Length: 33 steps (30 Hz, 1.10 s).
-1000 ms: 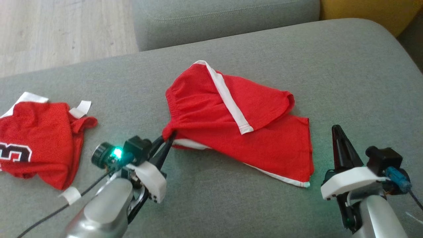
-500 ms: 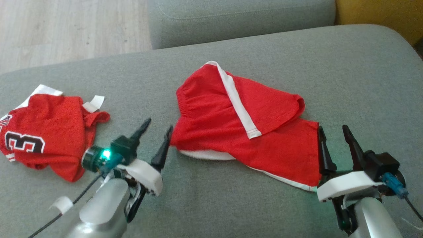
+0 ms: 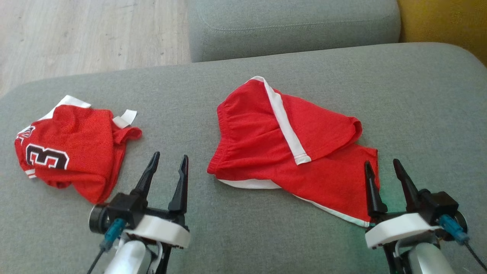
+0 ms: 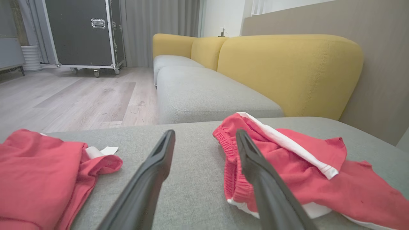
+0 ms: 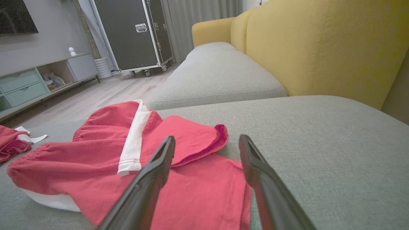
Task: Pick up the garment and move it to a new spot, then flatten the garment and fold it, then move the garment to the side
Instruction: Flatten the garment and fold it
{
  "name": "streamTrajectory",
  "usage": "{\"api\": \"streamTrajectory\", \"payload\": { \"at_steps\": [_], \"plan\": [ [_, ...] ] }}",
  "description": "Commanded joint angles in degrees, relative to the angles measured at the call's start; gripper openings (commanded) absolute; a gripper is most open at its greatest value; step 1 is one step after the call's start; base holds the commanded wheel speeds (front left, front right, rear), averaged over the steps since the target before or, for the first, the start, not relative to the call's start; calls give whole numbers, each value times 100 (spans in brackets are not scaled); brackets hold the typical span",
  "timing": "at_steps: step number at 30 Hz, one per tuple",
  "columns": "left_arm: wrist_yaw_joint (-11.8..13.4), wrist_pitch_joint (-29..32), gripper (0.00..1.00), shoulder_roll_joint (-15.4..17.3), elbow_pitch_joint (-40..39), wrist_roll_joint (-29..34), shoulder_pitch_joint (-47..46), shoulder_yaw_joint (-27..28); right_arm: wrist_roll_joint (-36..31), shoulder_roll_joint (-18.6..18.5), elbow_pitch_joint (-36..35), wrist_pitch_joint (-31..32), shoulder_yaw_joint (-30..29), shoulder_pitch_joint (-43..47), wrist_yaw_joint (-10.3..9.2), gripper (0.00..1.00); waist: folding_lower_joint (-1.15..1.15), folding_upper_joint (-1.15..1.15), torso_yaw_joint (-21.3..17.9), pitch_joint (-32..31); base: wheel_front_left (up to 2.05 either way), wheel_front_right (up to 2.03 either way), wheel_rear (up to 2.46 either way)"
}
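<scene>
Robot end-effectors: the left pincer [image 3: 170,156] and right pincer [image 3: 381,163] each carry two long, tapering black fingers [image 4: 150,179] set in a white moulded plate [image 3: 159,231]. Beside the plate sit a black camera housing [image 3: 125,207] and a blue connector [image 3: 113,233]. The forearm [image 3: 127,258] is silver-grey.

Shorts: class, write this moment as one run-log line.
shorts: rumpled on sofa | left fingers: open, empty | right fingers: open, empty
</scene>
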Motion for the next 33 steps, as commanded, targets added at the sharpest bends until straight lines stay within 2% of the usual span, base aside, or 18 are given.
{"api": "streamTrajectory", "payload": {
  "at_steps": [1,10,14,23,33],
  "plan": [
    [-47,-54,100,29,-206,87,-223,290,-69,-23,-223,-69,157,-140,22,100,1,0,12,10,0,0,0],
    [-398,-54,100,-126,63,438,-199,499,-252,-23,74,-53,64,-47,22,100,1,0,-179,75,0,0,0],
    [-511,-54,100,-212,233,540,-254,498,-314,-23,311,147,145,26,22,100,1,0,-291,94,0,0,0],
    [-654,-54,100,-344,428,711,-346,556,-249,-148,676,948,610,179,22,100,1,0,-420,111,0,0,0],
    [-741,-54,100,-405,507,830,-455,602,-169,-243,708,1181,815,130,22,100,1,0,-350,161,0,0,0]
  ]
}}
